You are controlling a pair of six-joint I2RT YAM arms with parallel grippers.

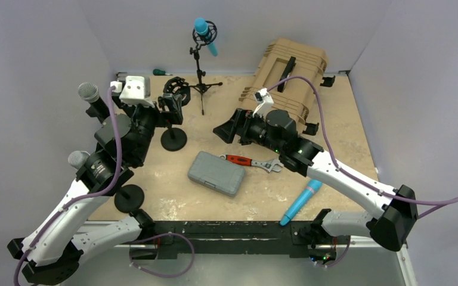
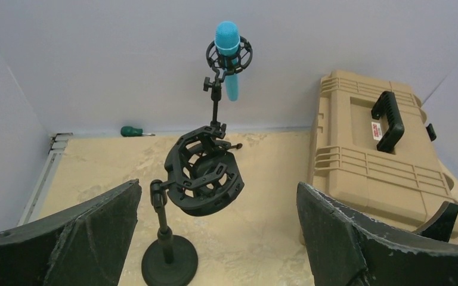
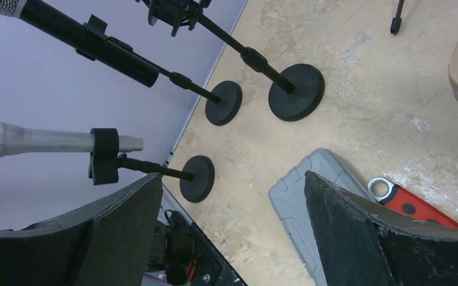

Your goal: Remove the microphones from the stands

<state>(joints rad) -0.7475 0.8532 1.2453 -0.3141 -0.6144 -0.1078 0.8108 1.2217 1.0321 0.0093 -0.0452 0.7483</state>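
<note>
Table (image 1: pixel 346 137): mottled beige top. Lying on it:
- tan hard case (image 1: pixel 292 71), far right
- grey case (image 1: pixel 216 173), centre, with red-handled wrench (image 1: pixel 247 161) just beside it
- blue microphone (image 1: pixel 301 202), near front edge
- green screwdriver (image 1: pixel 160 72), far left corner

Standing on it:
- tripod stand (image 1: pixel 201 86), at back
- round-based stands (image 1: pixel 173 139), left side

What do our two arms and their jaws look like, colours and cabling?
Both the left arm and right arm have white links with black joints. A purple cable runs along each. The left wrist carries a white box. Jaws are black flat wedges with scuffed, pale edges.
</note>
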